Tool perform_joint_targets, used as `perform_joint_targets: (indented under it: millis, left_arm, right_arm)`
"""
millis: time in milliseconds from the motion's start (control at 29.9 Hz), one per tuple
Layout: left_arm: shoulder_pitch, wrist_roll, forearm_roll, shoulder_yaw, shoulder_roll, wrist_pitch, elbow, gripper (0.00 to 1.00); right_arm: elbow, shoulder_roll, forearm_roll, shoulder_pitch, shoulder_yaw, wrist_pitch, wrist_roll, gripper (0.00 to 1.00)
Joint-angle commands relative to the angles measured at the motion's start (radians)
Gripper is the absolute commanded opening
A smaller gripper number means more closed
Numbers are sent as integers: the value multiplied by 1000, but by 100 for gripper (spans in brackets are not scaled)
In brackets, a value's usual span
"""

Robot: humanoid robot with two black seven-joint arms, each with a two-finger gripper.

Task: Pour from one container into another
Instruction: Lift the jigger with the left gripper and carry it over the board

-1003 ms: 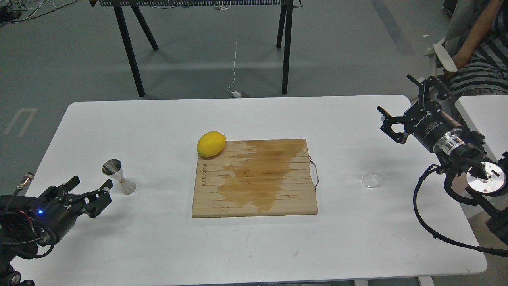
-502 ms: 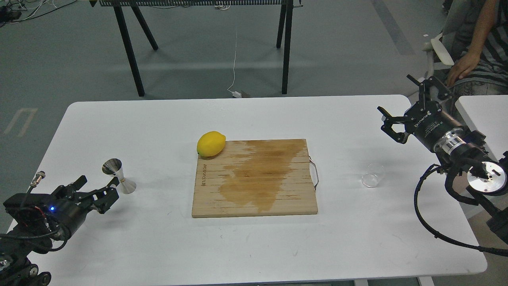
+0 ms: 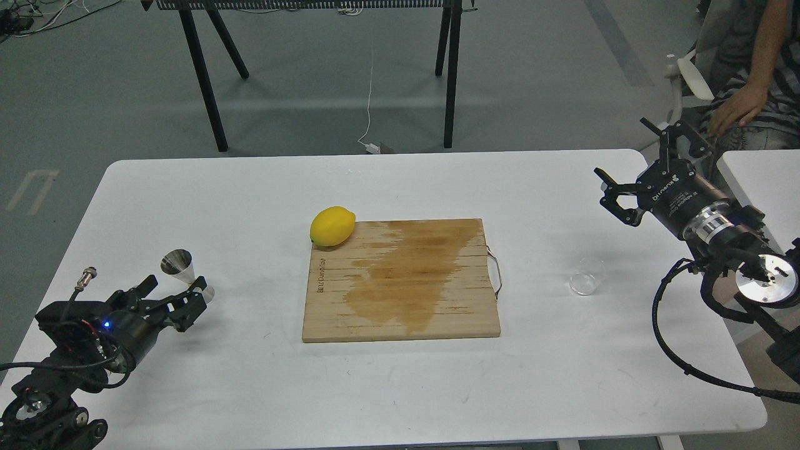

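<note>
Steel jigger point(image 3: 181, 270) stands upright, long axis vertical, on the white table point(image 3: 250, 187) left of the cutting board point(image 3: 400, 281). Left gripper point(image 3: 177, 294), fingers spread, partly covers its base; contact unclear. Clear glass cup point(image 3: 587, 276) stands right of the board. Right gripper point(image 3: 634, 164) hovers released, empty.

Lemon point(image 3: 332, 226) on board's point(image 3: 400, 312) far-left corner; jigger point(image 3: 181, 269) left, glass cup point(image 3: 587, 276) right
</note>
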Motion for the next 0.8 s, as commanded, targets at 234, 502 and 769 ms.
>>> perform_joint_targets:
  millis: [234,502,769]
  left_arm:
    - [-34,0,0,0,-30,-1,68,78]
    - [-74,-1,-6,66,-30,0,102,51]
    - [-79,-1,-5,72,-30,0,102,9]
  right_arm:
    - [0,0,0,0,0,0,0,99]
    - [0,0,0,-1,0,-1,2,99]
    - [0,0,0,-1,0,-1,0,99]
